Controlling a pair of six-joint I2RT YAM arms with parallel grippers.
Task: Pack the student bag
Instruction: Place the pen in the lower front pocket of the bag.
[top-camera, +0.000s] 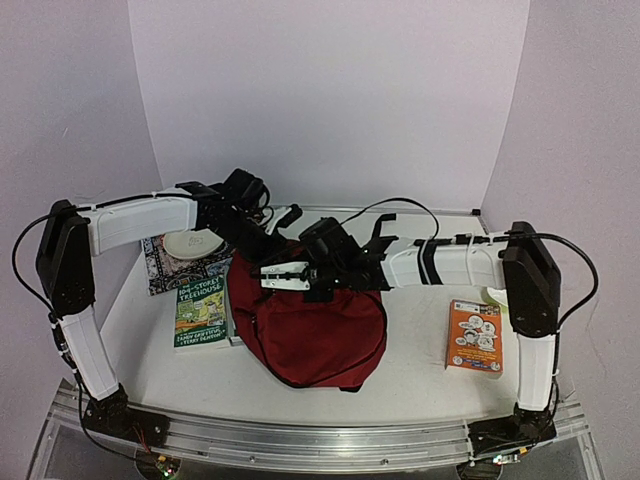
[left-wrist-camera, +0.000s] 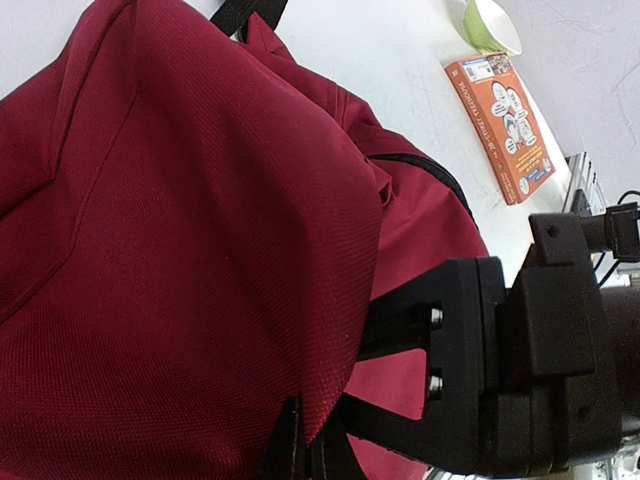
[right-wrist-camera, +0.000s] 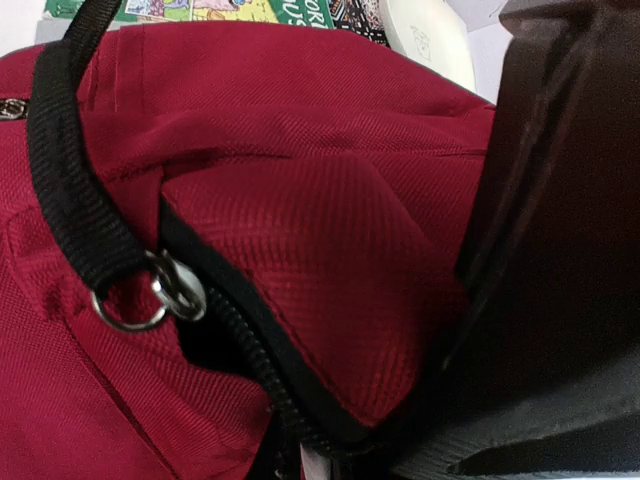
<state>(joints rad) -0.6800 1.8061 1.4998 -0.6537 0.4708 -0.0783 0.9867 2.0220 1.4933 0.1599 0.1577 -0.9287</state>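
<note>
The student bag (top-camera: 318, 330), dark red with black zippers, lies in the middle of the table. My left gripper (top-camera: 272, 243) comes in from the left onto the bag's far top edge. In the left wrist view it (left-wrist-camera: 320, 420) is shut on a raised fold of the red fabric (left-wrist-camera: 200, 250), its tips buried in the cloth. My right gripper (top-camera: 290, 277) reaches in from the right. In the right wrist view it (right-wrist-camera: 400, 440) is shut on the fabric edge by the black zipper (right-wrist-camera: 245, 350). A metal zipper pull (right-wrist-camera: 170, 290) hangs on a black strap (right-wrist-camera: 70, 180).
A green Treehouse book (top-camera: 200, 312) lies left of the bag. Behind it a white dish (top-camera: 192, 243) rests on a patterned book (top-camera: 160, 268). An orange book (top-camera: 475, 337) and a green bowl (top-camera: 497, 297) sit at the right. White walls close in the back and sides.
</note>
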